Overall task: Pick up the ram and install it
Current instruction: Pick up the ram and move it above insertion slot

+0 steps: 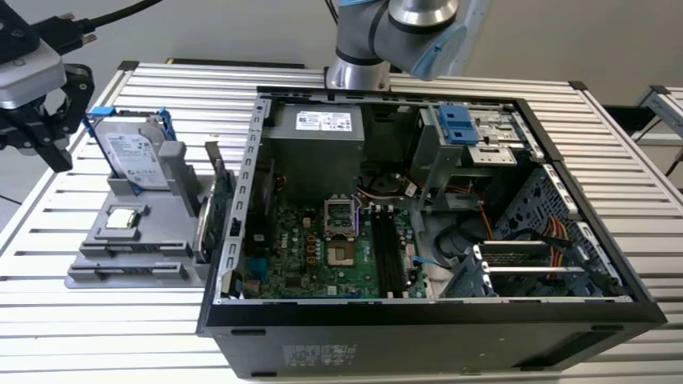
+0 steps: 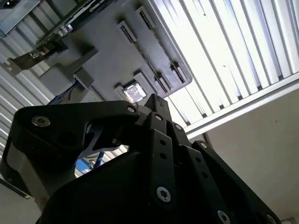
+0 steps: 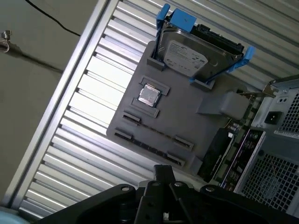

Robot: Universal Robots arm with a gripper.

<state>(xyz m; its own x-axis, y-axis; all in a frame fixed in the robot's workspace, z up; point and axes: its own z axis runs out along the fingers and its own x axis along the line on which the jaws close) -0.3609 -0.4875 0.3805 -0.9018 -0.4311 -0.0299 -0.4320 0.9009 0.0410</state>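
**Gripper point(image 2: 154, 101) out wide, close by the parts holder point(image 2: 117, 60)**

Closest to the lens, in both wrist views, is the gripper's black linkage, looming large with the grey parts holder beyond it. Released or clenched? It's clenched, seen from these angles.

Across the exterior view now, starting at its left. The gripper point(image 1: 41, 140) hangs at the very edge, above the rim of the slatted metal table point(image 1: 107, 336). It is near the hard drive point(image 1: 137, 160) and clear of it. That drive stands tilted on the parts holder, held in blue clips point(image 1: 99, 110). In front of it a silver processor chip point(image 1: 125, 216) sits in a square nest. Two long grooves point(image 3: 156, 132) run along the plate beyond the chip.

On the holder's side toward the exterior view's right, a green expansion card point(image 1: 221, 200) stands on edge, tight against the open computer case point(image 1: 427, 328). Inside the case, the power supply point(image 1: 315, 144) sits at the back and the motherboard point(image 1: 299, 256) lies flat. On it is the processor socket point(image 1: 341, 256), with the dark memory slots point(image 1: 389, 252) just to its right. A blue drive bracket point(image 1: 457, 124) sits further right. The arm point(image 1: 411, 28) rises behind the case.

And the ram? I can't place it. Thin dark lines run in the holder's grooves and dark bars lie in the memory slots, each too slim to call.
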